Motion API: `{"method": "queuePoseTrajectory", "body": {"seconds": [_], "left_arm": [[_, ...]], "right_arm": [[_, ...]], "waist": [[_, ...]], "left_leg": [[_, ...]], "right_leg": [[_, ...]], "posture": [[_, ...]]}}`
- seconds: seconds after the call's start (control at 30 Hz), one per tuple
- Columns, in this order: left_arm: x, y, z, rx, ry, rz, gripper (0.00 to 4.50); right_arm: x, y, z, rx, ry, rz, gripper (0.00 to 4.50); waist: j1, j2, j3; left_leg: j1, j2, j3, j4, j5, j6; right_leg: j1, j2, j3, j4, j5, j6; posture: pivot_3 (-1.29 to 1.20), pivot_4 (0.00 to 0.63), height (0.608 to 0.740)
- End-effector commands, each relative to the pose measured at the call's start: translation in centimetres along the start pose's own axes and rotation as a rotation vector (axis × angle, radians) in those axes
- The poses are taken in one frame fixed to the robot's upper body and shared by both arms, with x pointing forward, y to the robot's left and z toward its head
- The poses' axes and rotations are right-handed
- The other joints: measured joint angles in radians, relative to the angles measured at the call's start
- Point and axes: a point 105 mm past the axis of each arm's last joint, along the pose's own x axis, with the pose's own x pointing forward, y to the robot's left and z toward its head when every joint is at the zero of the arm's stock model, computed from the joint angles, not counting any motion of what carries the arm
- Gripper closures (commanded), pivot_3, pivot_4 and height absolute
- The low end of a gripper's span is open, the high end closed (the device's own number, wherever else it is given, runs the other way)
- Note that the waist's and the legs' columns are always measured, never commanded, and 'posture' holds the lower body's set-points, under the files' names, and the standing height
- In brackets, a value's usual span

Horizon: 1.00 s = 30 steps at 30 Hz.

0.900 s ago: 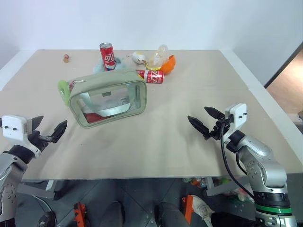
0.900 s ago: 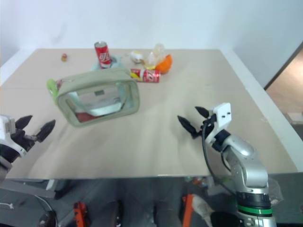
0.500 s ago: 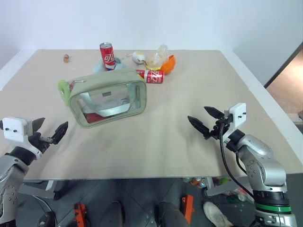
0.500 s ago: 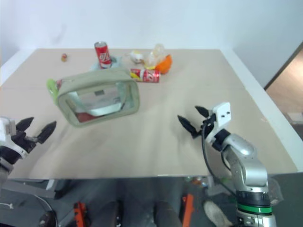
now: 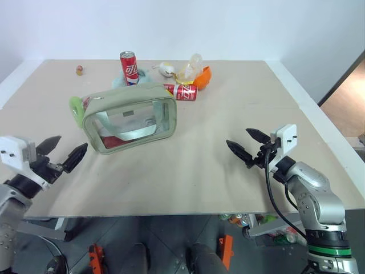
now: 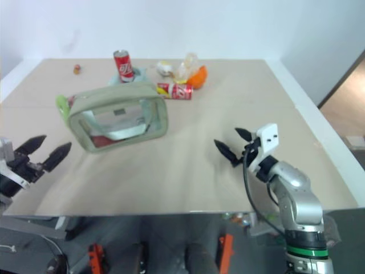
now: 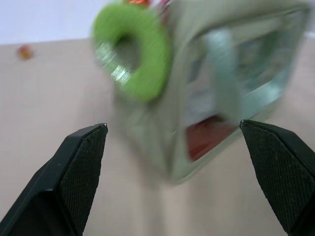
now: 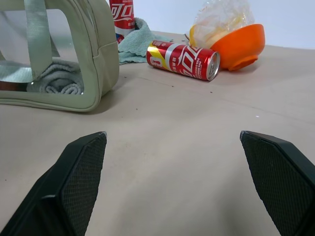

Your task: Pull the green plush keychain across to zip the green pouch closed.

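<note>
The green pouch [image 5: 130, 117] stands on the table left of centre, its clear window facing me. The green plush keychain [image 5: 76, 108] hangs at its left end, a fuzzy ring [image 7: 133, 51] next to the pouch [image 7: 226, 83] in the left wrist view. My left gripper [image 5: 73, 141] hovers open near the table's front left, pointing at that end of the pouch and a short way from it. Over the right part of the table my right gripper [image 5: 238, 137] is open and holds nothing, well apart from the pouch [image 8: 74, 49].
Behind the pouch stand an upright red can [image 5: 129, 67], a pale teal cloth [image 5: 141, 74], a red can lying down [image 5: 181, 92] and an orange bowl [image 5: 204, 77] with a plastic bag [image 5: 191, 67]. A small object [image 5: 80, 70] sits at the back left.
My left gripper has edged forward and to the right, toward the pouch's left end. The right arm and the pouch have stayed put.
</note>
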Motion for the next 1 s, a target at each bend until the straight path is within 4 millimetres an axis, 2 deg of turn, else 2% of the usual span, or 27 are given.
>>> {"method": "queuePoseTrajectory", "body": {"seconds": [0.03,0.2,0.4,0.57,0.6,0.97,1.0], "left_arm": [[0.7,-0.9,2.4,0.038,-0.023,-0.098,0.03],[2.8,-0.5,1.9,-0.002,-0.006,-0.142,0.03],[4.3,0.2,1.5,-0.042,-0.005,-0.161,0.03],[5.1,-0.1,0.8,-0.056,0.015,-0.204,0.03],[5.2,-0.2,0.7,-0.053,0.018,-0.213,0.54],[6.0,0.2,0.8,-0.023,-0.005,-0.220,4.22],[6.1,0.0,1.0,-0.021,-0.012,-0.234,4.43]], "right_arm": [[0.9,0.4,2.8,-0.057,-0.067,0.038,0.00],[2.1,1.2,4.9,-0.080,-0.121,0.064,0.00],[2.2,1.9,6.7,-0.096,-0.158,0.060,0.00],[1.9,1.9,6.9,-0.101,-0.153,0.041,0.00],[1.9,1.9,6.9,-0.103,-0.151,0.037,0.00],[1.7,1.5,6.7,-0.108,-0.146,0.020,0.00],[1.7,1.5,6.7,-0.106,-0.146,0.021,0.00]], "waist": [[0.000,0.000,0.000],[0.000,0.000,0.000],[0.000,0.000,0.000],[0.000,0.000,0.000],[0.000,0.000,0.000],[0.001,0.000,0.000],[0.001,0.000,0.000]], "left_leg": [[0.000,0.000,0.000,0.000,0.000,0.000],[0.001,0.000,0.001,0.000,0.000,0.000],[-0.003,0.000,0.000,0.000,0.000,0.000],[-0.005,0.000,0.000,-0.001,0.000,0.000],[-0.005,0.000,0.000,0.000,0.000,0.000],[-0.005,0.000,0.000,0.000,0.000,0.000],[-0.005,0.000,0.000,0.000,0.000,0.000]], "right_leg": [[0.000,0.000,0.000,0.000,0.000,0.000],[0.000,0.001,0.000,0.000,0.001,0.000],[-0.003,0.001,0.000,0.000,0.000,0.000],[-0.005,0.001,0.000,0.000,0.000,0.000],[-0.005,0.001,0.000,0.000,0.000,0.000],[-0.005,0.001,0.000,0.000,0.001,0.000],[-0.005,0.001,0.000,0.000,0.001,0.000]], "posture": [[0.00,0.150,0.740],[0.00,0.150,0.740],[0.00,0.150,0.740],[0.00,0.150,0.740],[0.00,0.150,0.740],[0.00,0.150,0.740],[0.00,0.150,0.740]]}}
